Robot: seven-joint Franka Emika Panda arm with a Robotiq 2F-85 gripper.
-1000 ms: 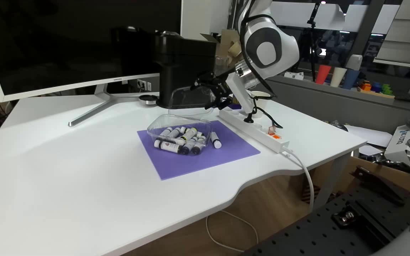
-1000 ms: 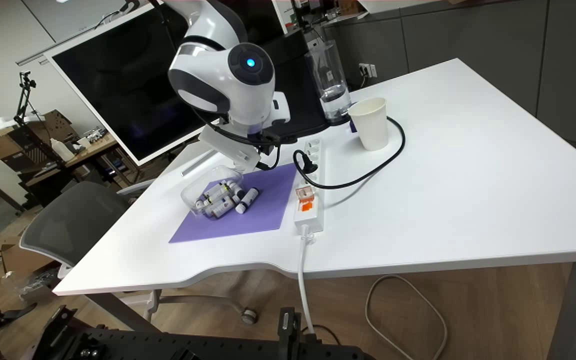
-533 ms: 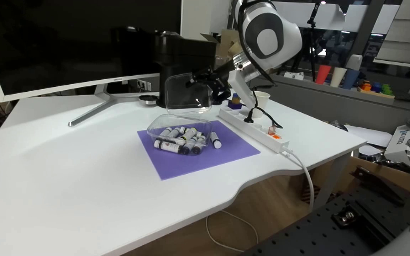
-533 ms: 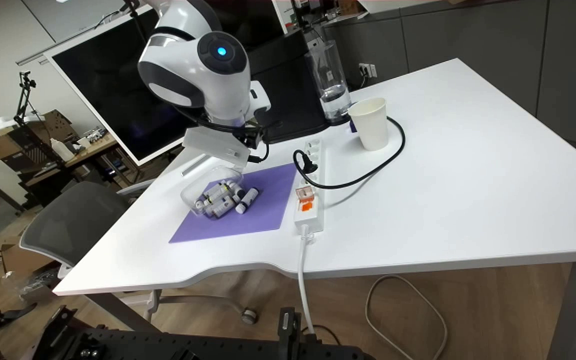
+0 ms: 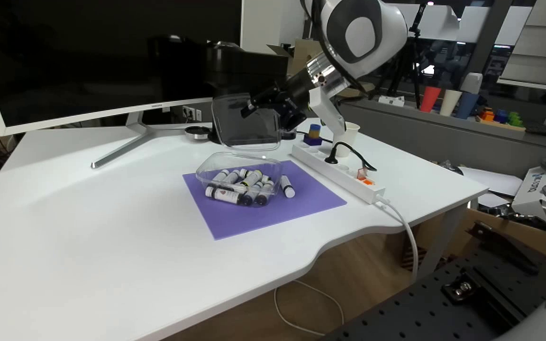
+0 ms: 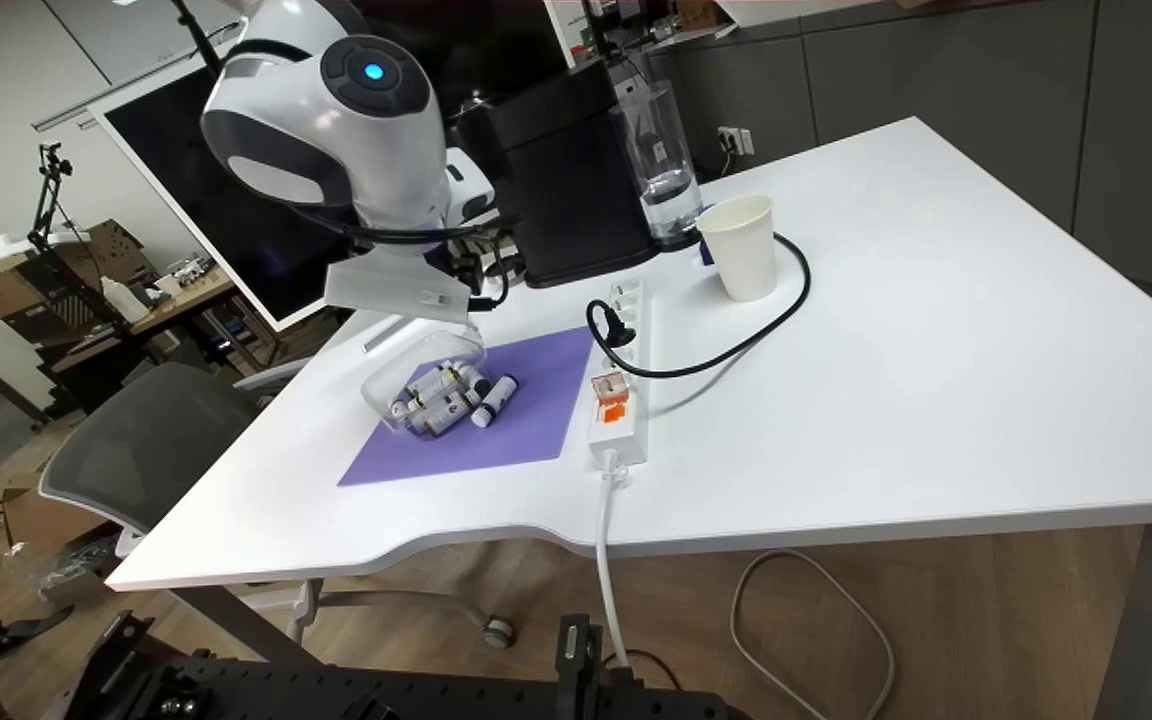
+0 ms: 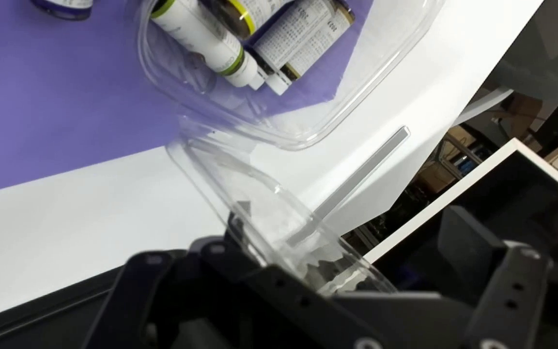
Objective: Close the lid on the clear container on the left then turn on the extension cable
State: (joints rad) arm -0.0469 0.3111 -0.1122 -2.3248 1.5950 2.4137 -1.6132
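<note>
Studying the clear container (image 5: 232, 162) on the purple mat (image 5: 273, 213), we see thin, glossy walls around labelled bottles (image 5: 251, 180). At the mat's edge, the clear lid (image 5: 239, 130) tilts up by the end effector (image 7: 349, 225), its fingers spread, any touch unclear to us. The wrist view crops the container; the arm (image 6: 366, 150) hides most of the lid in an exterior view.

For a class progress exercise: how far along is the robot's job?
Done: tilting the lid further up; the lid stands up from the clear container.
In hand: likely closing, the open claw at the lid.
Left: lowering it, then the extension cable, its orange switch untouched.
</note>
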